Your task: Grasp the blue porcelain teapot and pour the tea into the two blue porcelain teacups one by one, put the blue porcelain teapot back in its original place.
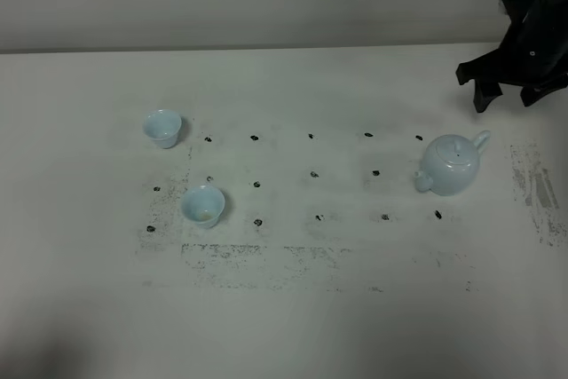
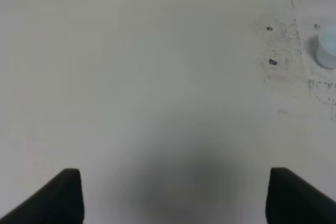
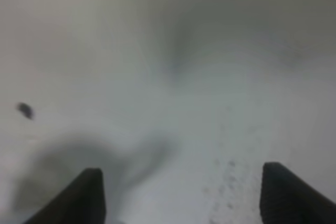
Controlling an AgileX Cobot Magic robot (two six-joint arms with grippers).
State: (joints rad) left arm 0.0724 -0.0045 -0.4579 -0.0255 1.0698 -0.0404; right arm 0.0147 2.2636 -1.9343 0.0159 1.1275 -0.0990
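Right gripper [image 3: 181,174] hangs at far right just beyond the teapot [image 1: 451,166], jaws spread, empty; left gripper [image 2: 174,172] likewise agape over the table [image 2: 131,77].

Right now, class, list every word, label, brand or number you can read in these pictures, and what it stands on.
None can be read.
The teapot, the far teacup and the near teacup are plain and unmarked.
The table carries only black dots and smudges, not letters or numbers.
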